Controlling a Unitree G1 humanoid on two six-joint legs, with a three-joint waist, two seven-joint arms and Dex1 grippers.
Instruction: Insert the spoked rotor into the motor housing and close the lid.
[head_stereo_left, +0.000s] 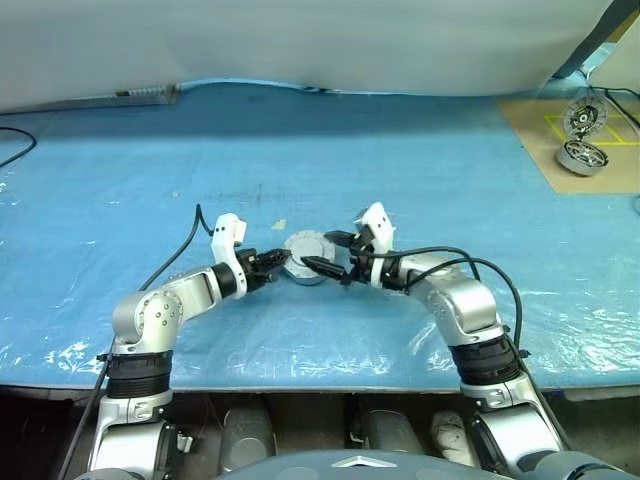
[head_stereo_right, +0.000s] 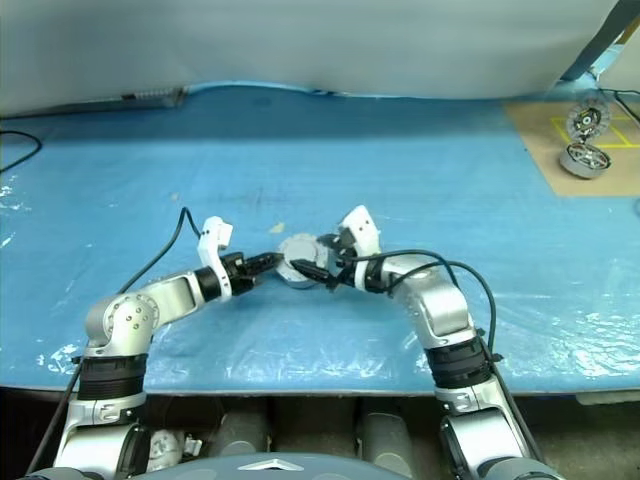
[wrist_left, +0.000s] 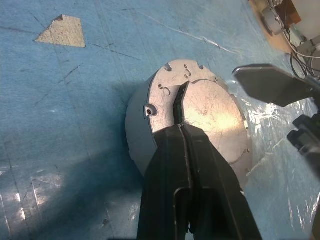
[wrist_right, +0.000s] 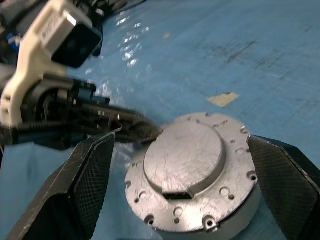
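L gripper (wrist_left: 184, 131) jaws together atop motor housing (wrist_right: 192, 172), R gripper (wrist_right: 192, 165) jaws apart astride, spare parts (head_stereo_left: 584, 135) far R

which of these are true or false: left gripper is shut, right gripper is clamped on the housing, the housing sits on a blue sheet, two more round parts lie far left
1. The left gripper is shut, its tips on top of the motor housing. True.
2. The right gripper is clamped on the housing. False: its fingers stand wide open on either side, apart from it.
3. The housing sits on a blue sheet. True.
4. Two more round parts lie far left. False: the spoked wheel and silver ring lie far right on a brown board.
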